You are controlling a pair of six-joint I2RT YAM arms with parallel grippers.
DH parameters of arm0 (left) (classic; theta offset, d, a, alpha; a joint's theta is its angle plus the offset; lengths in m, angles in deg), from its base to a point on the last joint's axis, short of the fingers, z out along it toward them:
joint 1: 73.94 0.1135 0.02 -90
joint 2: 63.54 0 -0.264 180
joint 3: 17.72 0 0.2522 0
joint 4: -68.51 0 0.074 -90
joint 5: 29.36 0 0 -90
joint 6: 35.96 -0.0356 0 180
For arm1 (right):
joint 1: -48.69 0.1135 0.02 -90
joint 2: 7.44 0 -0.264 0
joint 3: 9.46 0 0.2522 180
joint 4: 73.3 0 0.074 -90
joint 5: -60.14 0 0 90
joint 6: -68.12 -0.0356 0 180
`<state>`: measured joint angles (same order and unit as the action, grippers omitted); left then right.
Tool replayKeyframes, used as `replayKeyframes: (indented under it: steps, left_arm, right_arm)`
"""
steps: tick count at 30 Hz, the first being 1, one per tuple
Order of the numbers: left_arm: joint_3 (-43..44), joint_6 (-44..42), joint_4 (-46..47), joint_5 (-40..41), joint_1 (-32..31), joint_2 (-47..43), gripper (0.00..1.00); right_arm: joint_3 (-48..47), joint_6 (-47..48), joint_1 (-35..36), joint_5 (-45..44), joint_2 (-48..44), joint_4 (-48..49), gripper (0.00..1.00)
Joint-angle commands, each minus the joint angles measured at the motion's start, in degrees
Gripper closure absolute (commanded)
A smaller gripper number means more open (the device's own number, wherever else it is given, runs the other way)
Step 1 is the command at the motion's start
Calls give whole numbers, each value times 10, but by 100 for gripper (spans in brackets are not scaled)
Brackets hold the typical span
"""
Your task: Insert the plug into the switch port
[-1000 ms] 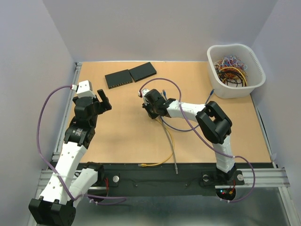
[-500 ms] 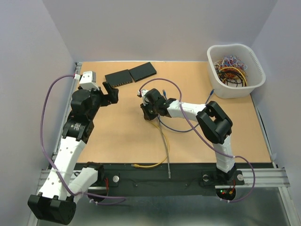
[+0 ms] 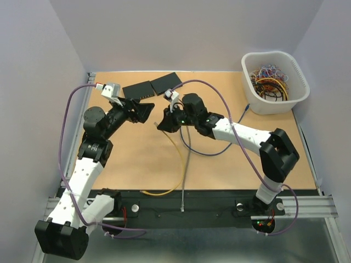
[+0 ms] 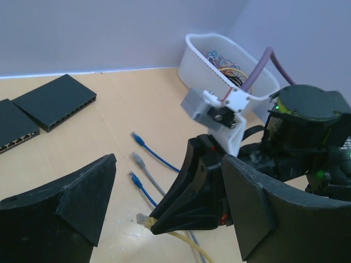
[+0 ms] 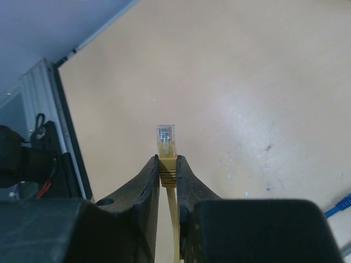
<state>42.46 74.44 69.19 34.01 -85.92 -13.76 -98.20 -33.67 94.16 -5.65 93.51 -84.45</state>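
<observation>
The left arm rises from its base and bends toward the centre, and the left gripper stands with jaws spread wide. The right arm stretches leftward, and the right gripper, tip near the left one, pinches a yellow plug.

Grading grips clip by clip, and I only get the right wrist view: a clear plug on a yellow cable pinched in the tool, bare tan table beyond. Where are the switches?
Observer: Two flat black network switches lie side by side at the tan table's far edge, farther out than the right tool.
Operator: Where is the other arm?
Observer: The left tool stands open and empty, close to the clear plug but not touching it.
Operator: And the cable's tail?
Observer: The yellow cable trails back to the table's near edge, where its other end lies.
</observation>
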Motion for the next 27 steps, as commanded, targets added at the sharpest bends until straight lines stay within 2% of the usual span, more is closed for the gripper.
replayKeyframes:
  steps: [1,5,14,22,27]
  left_arm:
    - [-11,16,88,-55,-1,-28,14]
    - [-17,18,90,-60,-1,-29,21]
    - [-15,33,100,-90,-1,-5,37]
    - [-16,41,100,-98,-1,13,37]
    - [-15,47,99,-99,-1,22,30]
  right_arm:
    - [41,-12,6,69,-57,115,100]
    - [94,-19,5,68,-117,209,99]
    - [93,-9,6,52,-142,222,100]
    - [105,-11,6,23,-172,257,99]
    - [99,-10,6,-1,-176,260,100]
